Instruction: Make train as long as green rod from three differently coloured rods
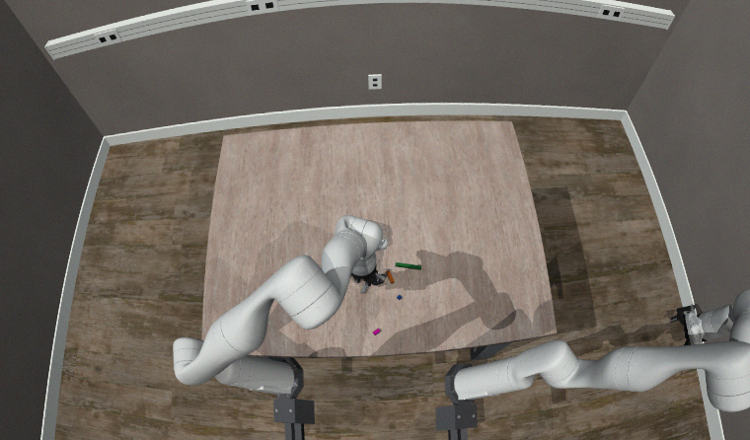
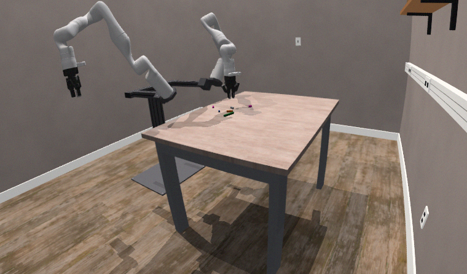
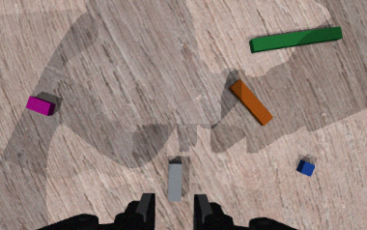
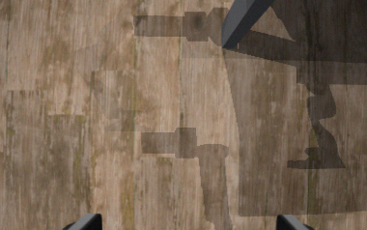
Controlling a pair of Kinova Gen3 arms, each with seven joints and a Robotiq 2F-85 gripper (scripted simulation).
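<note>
My left gripper (image 2: 231, 96) (image 3: 174, 210) hangs above the table, partly open and empty. A grey rod (image 1: 364, 289) (image 2: 232, 107) (image 3: 175, 183) lies below, just ahead of its fingertips in the left wrist view. An orange rod (image 1: 390, 277) (image 2: 230, 111) (image 3: 252, 102) lies slanted between the grey rod and the green rod (image 1: 408, 265) (image 2: 228, 113) (image 3: 296, 40). A blue rod (image 1: 399, 297) (image 2: 219, 110) (image 3: 306, 167) lies apart. One magenta rod (image 2: 250, 105) (image 3: 41, 105) is hidden by the arm in the top view. Another magenta rod (image 1: 376, 331) (image 2: 212, 107) lies near the front edge. My right gripper (image 2: 75, 95) (image 4: 189, 222) is wide open.
The wooden table (image 1: 442, 181) (image 2: 262, 136) bears the rods. The right arm (image 1: 637, 365) (image 2: 120, 38) reaches out past the table, with its gripper over the floor. The left arm (image 1: 310, 291) spans the table's left part. A table leg (image 4: 243, 21) shows in the right wrist view.
</note>
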